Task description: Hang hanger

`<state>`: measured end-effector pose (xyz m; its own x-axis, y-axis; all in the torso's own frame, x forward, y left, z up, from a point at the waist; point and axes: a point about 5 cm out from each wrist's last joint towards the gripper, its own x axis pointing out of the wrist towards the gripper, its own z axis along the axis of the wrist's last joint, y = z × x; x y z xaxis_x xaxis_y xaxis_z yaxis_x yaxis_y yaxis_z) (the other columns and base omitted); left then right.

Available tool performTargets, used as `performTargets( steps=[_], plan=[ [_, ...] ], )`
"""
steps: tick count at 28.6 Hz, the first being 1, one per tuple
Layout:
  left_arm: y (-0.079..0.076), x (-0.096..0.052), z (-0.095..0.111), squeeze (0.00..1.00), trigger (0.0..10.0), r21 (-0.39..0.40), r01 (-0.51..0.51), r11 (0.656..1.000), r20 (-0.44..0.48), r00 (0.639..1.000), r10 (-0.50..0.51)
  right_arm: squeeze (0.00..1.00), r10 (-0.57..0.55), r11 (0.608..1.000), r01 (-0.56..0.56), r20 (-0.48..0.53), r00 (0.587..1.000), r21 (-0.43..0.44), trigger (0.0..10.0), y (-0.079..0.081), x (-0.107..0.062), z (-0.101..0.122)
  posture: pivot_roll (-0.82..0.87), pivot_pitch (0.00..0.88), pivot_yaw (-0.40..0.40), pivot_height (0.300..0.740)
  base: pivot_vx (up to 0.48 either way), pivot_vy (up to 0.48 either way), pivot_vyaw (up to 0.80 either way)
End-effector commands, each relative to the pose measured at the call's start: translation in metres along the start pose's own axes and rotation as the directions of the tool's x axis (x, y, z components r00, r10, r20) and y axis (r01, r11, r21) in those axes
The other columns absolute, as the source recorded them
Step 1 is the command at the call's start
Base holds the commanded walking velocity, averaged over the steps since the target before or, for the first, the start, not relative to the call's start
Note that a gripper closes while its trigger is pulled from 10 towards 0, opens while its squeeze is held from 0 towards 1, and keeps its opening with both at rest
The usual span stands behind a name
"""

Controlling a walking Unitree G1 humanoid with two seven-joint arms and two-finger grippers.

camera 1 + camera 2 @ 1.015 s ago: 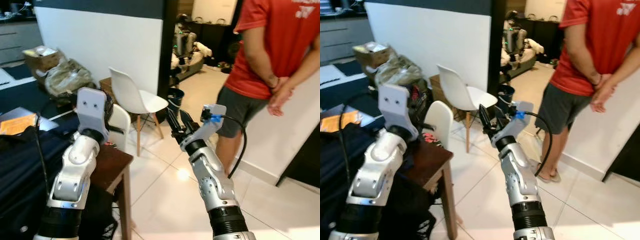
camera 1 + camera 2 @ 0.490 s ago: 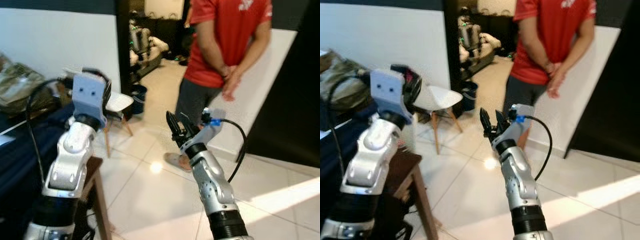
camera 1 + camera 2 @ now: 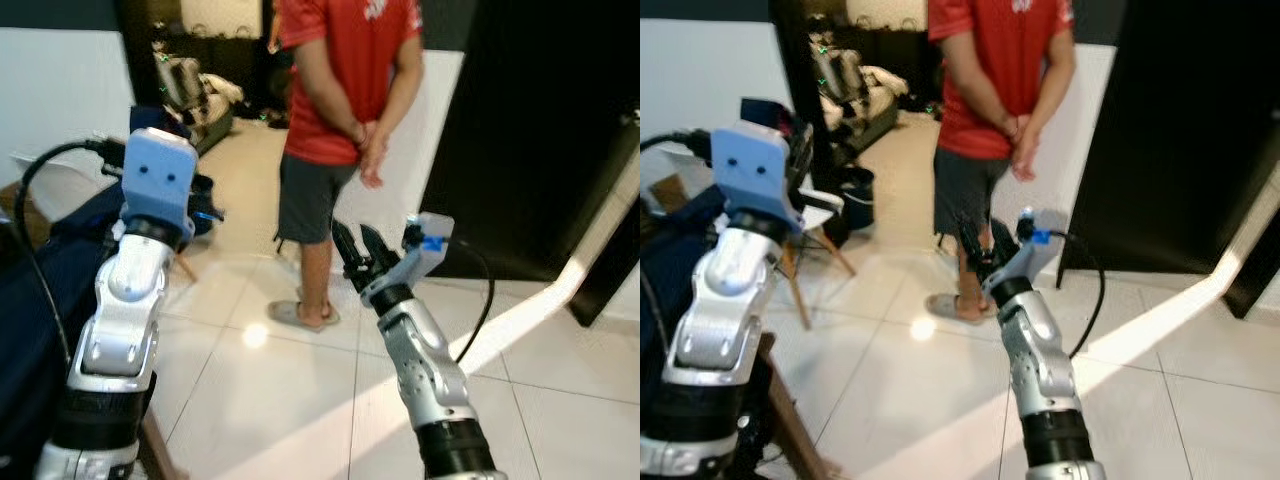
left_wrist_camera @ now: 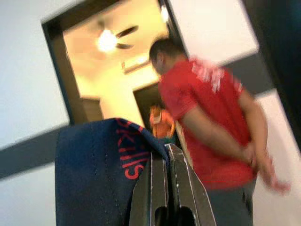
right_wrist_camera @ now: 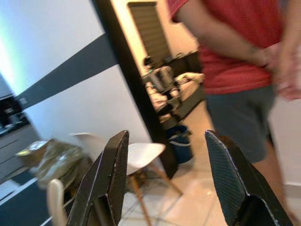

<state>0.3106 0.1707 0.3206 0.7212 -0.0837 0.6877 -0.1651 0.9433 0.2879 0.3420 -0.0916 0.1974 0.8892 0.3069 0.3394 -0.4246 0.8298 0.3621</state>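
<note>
Since a second ago the head camera has swung right, so the person (image 3: 340,90) in the red shirt now stands ahead on the tiled floor (image 3: 300,390), hands clasped behind the back. Raised at the left, the left gripper (image 4: 165,155) has its fingers clenched on a navy garment (image 4: 101,169) with red lettering; I cannot tell whether a hanger is inside it. Held out at mid-height, the right gripper (image 3: 351,243) has its fingers spread and grasps nothing.

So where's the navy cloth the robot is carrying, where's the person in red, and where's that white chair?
Navy cloth (image 4: 101,165), left wrist view, on the fabric by its red lettering.
Person (image 3: 345,75), left eye view, on the back of the red shirt.
White chair (image 5: 143,153), right wrist view, on the seat.
</note>
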Motion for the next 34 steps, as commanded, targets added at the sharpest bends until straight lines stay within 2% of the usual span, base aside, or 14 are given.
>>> performTargets(
  steps=[1, 3, 5, 7, 9, 11, 24, 26, 28, 29, 31, 32, 33, 34],
  plan=[
    [0.004, 0.006, 0.019, 0.0, 10.0, 0.025, -0.008, 1.0, 0.1, 0.995, 0.005, 0.0, 0.001, 1.0, -0.001, 0.018, 1.0, 0.019, 10.0, 0.001, 0.001, 0.003, 0.11, 0.0, -0.038, 0.74, 0.0, 0.0, -0.8],
    [0.006, 0.015, 0.042, 0.0, 10.0, 0.027, -0.012, 1.0, 0.207, 0.978, 0.006, 0.0, 0.002, 1.0, -0.002, 0.023, 1.0, 0.023, 10.0, 0.001, 0.002, 0.005, 0.11, 0.0, -0.043, 0.74, 0.0, 0.0, -0.8],
    [0.006, 0.015, 0.042, 0.0, 10.0, 0.027, -0.012, 1.0, 0.207, 0.978, 0.006, 0.0, 0.002, 1.0, -0.002, 0.023, 1.0, 0.023, 10.0, 0.001, 0.002, 0.005, 0.11, 0.0, -0.043, 0.74, 0.0, 0.0, -0.8],
    [0.002, 0.024, 0.074, 0.0, 10.0, 0.008, 0.017, 1.0, 0.341, 0.94, -0.018, 0.0, 0.004, 1.0, -0.005, 0.026, 1.0, 0.029, 10.0, 0.002, 0.003, 0.005, 0.12, 0.0, -0.045, 0.74, 0.0, 0.0, -0.8],
    [0.002, 0.024, 0.074, 0.0, 10.0, 0.008, 0.017, 1.0, 0.341, 0.94, -0.018, 0.0, 0.004, 1.0, -0.005, 0.026, 1.0, 0.029, 10.0, 0.002, 0.003, 0.005, 0.12, 0.0, -0.045, 0.74, 0.0, 0.0, -0.8],
    [-0.001, 0.028, 0.087, 0.0, 10.0, 0.01, 0.038, 0.999, 0.394, 0.918, -0.039, 0.0, 0.007, 0.999, -0.008, 0.026, 1.0, 0.036, 10.0, 0.003, 0.004, 0.005, 0.12, 0.0, -0.045, 0.74, 0.0, 0.0, -0.8],
    [-0.008, 0.031, 0.092, 0.0, 10.0, 0.029, 0.078, 0.997, 0.404, 0.911, -0.083, 0.0, -0.001, 0.999, -0.001, 0.032, 0.999, 0.045, 10.0, 0.003, 0.004, 0.005, 0.12, 0.0, -0.038, 0.74, 0.0, 0.0, -0.8],
    [-0.016, 0.031, 0.082, 0.0, 10.0, 0.017, 0.129, 0.991, 0.338, 0.933, -0.127, 0.0, -0.001, 0.999, -0.001, 0.033, 0.999, 0.046, 10.0, 0.003, 0.004, 0.005, 0.12, 0.0, -0.036, 0.74, 0.0, 0.0, -0.8],
    [-0.016, 0.031, 0.082, 0.0, 10.0, 0.017, 0.129, 0.991, 0.338, 0.933, -0.127, 0.0, -0.001, 0.999, -0.001, 0.033, 0.999, 0.046, 10.0, 0.003, 0.004, 0.005, 0.12, 0.0, -0.036, 0.74, 0.0, 0.0, -0.8],
    [-0.022, 0.031, 0.073, 0.0, 10.0, 0.011, 0.16, 0.987, 0.278, 0.948, -0.157, 0.0, -0.001, 0.999, -0.001, 0.033, 0.999, 0.047, 10.0, 0.003, 0.005, 0.005, 0.12, 0.0, -0.036, 0.74, 0.0, 0.0, -0.8],
    [-0.036, 0.026, 0.034, 0.0, 10.0, -0.008, 0.249, 0.968, 0.041, 0.968, -0.249, 0.0, -0.006, 0.999, 0.005, 0.011, 1.0, 0.034, 10.0, 0.0, 0.004, 0.001, 0.12, 0.0, -0.032, 0.74, 0.0, 0.0, -0.8],
    [-0.036, 0.026, 0.034, 0.0, 10.0, -0.008, 0.249, 0.968, 0.041, 0.968, -0.249, 0.0, -0.006, 0.999, 0.005, 0.011, 1.0, 0.034, 10.0, 0.0, 0.004, 0.001, 0.12, 0.0, -0.032, 0.74, 0.0, 0.0, -0.8],
    [-0.041, 0.012, -0.011, 0.0, 10.0, -0.046, 0.266, 0.963, -0.206, 0.941, -0.27, 0.0, -0.019, 1.0, 0.019, -0.032, 0.999, 0.005, 10.0, -0.004, 0.0, -0.007, 0.11, 0.0, -0.031, 0.74, 0.0, 0.0, -0.8],
    [-0.037, 0.002, -0.033, 0.0, 10.0, -0.074, 0.231, 0.97, -0.313, 0.918, -0.242, 0.0, -0.03, 0.999, 0.029, -0.064, 0.997, -0.017, 10.0, -0.007, -0.003, -0.012, 0.11, 0.0, -0.029, 0.74, 0.0, 0.0, -0.8]
  ],
)
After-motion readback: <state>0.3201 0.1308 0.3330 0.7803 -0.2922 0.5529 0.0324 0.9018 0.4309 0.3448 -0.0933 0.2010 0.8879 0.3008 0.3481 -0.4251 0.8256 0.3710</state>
